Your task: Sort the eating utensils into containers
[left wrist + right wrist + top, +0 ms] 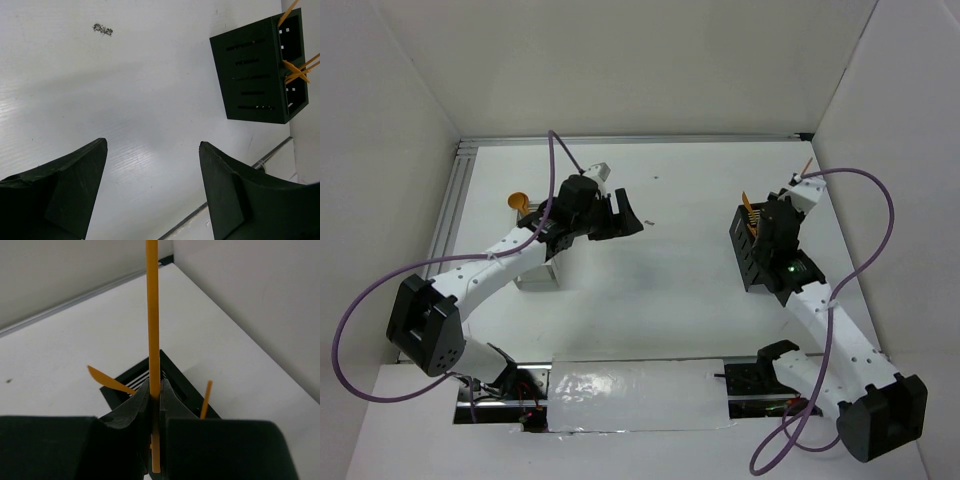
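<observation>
The black caddy (752,250) stands at the right of the table with several orange utensils (751,214) upright in it. My right gripper (783,212) hovers right over it, shut on a thin straight orange utensil (152,315) that points up past the fingers; the black caddy (167,367) lies directly below, with an orange knife (106,379) and a stick (205,399) leaning in it. My left gripper (628,215) is open and empty above bare table at mid-left. The white caddy (539,274) sits partly hidden under the left arm. An orange spoon bowl (519,200) shows behind that arm.
White walls enclose the table on three sides, with an aluminium rail (449,215) along the left edge. A clear plastic sheet (635,395) lies at the near edge between the arm bases. A small dark speck (102,30) marks the table. The black caddy (257,75) also shows in the left wrist view.
</observation>
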Robot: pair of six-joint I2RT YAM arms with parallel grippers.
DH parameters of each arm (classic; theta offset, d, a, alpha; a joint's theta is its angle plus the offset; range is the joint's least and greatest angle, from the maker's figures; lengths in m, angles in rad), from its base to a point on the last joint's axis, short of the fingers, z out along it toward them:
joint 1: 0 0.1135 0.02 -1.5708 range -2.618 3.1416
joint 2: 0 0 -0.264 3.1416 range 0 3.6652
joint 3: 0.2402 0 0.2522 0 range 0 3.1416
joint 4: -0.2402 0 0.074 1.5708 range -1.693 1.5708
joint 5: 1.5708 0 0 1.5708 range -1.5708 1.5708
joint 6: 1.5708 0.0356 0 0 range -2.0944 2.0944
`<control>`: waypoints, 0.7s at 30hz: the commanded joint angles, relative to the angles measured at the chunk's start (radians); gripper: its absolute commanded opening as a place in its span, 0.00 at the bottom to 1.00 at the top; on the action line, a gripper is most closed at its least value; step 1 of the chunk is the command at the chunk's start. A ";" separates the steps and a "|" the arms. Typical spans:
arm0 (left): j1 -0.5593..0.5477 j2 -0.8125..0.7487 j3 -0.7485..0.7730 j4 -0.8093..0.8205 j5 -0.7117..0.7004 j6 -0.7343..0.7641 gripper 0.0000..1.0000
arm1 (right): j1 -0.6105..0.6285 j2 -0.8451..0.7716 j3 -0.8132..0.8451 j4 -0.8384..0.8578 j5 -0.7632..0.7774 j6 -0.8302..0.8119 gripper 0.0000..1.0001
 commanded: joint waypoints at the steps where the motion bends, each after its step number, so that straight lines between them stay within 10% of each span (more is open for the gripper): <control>1: 0.004 -0.027 0.004 0.042 0.044 0.022 0.86 | -0.013 -0.020 -0.058 -0.001 0.081 -0.008 0.00; 15: 0.002 -0.023 -0.013 0.038 0.039 0.015 0.86 | -0.057 0.036 -0.186 0.109 0.083 0.036 0.03; 21: 0.004 -0.012 -0.013 0.038 0.036 0.017 0.86 | -0.077 0.052 -0.174 0.043 0.124 0.117 0.19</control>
